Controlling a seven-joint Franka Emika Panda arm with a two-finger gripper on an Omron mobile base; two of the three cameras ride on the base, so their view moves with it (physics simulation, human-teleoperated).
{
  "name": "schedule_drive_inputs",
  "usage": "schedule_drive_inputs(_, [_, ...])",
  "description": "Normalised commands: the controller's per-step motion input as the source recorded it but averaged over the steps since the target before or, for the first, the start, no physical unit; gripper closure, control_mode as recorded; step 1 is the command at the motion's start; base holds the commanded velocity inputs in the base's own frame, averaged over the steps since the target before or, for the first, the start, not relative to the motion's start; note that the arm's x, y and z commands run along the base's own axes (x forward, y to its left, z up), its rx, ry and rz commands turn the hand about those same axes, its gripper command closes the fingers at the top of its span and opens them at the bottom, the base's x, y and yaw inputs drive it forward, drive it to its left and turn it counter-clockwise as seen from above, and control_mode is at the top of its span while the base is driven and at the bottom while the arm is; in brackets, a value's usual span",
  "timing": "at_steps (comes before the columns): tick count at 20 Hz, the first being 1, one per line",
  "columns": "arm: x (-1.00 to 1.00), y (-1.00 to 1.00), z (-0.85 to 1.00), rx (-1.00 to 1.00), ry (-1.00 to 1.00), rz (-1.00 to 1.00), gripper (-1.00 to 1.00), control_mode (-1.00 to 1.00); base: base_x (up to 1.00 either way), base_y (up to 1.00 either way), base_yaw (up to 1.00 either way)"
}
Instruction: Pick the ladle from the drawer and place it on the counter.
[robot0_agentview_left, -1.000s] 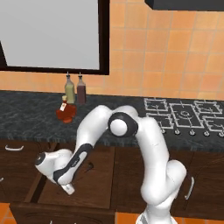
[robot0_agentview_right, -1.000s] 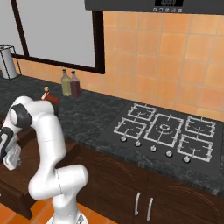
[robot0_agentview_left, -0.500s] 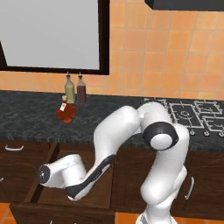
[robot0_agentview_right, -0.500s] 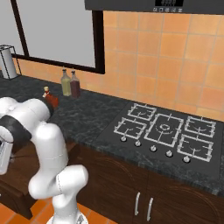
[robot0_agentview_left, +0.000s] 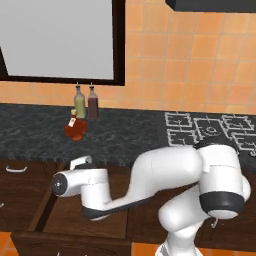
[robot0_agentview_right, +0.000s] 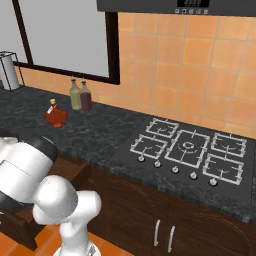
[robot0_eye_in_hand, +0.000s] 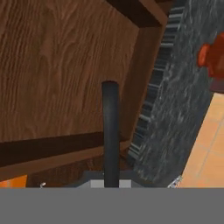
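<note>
The ladle's (robot0_eye_in_hand: 110, 131) thin black handle runs straight up from the bottom middle of the hand view, where my gripper (robot0_eye_in_hand: 110, 181) is shut on it; its bowl is hidden. Behind it lie the drawer's plain brown floor (robot0_eye_in_hand: 52, 65) and one of its wooden walls (robot0_eye_in_hand: 52, 151). The dark speckled counter (robot0_eye_in_hand: 175, 100) runs along the right. In the left base view my hand (robot0_agentview_left: 80, 164) hangs over the open drawer (robot0_agentview_left: 75, 222), just below the counter (robot0_agentview_left: 120, 135) edge.
A red bottle (robot0_agentview_left: 76, 127) stands on the counter near the edge above the drawer, with two taller bottles (robot0_agentview_left: 86, 102) behind it at the wall. The stove top (robot0_agentview_right: 187, 147) with silver grates lies to the right. My bent arm (robot0_agentview_left: 165, 175) spans the cabinet front.
My arm has folded lower and swung right across the cabinet front. The hand has come up a little over the drawer.
</note>
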Motion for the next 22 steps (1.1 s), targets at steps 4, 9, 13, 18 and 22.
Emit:
schedule_drive_inputs(4, [0.52,-0.50,1.00,0.22,-0.03,-0.02,1.00,-1.00,0.00,0.00,0.00])
schedule_drive_inputs(9, [0.64,-0.81,0.88,0.27,0.00,0.09,1.00,-1.00,0.00,0.00,0.00])
schedule_drive_inputs(13, [0.46,-1.00,0.34,0.26,0.00,0.28,1.00,-1.00,0.00,0.00,0.00])
schedule_drive_inputs(18, [0.68,-0.59,0.00,0.14,0.24,0.14,1.00,-1.00,0.00,0.00,0.00])
schedule_drive_inputs(22, [0.66,0.05,-0.14,0.00,0.23,0.01,1.00,-1.00,0.00,0.00,0.00])
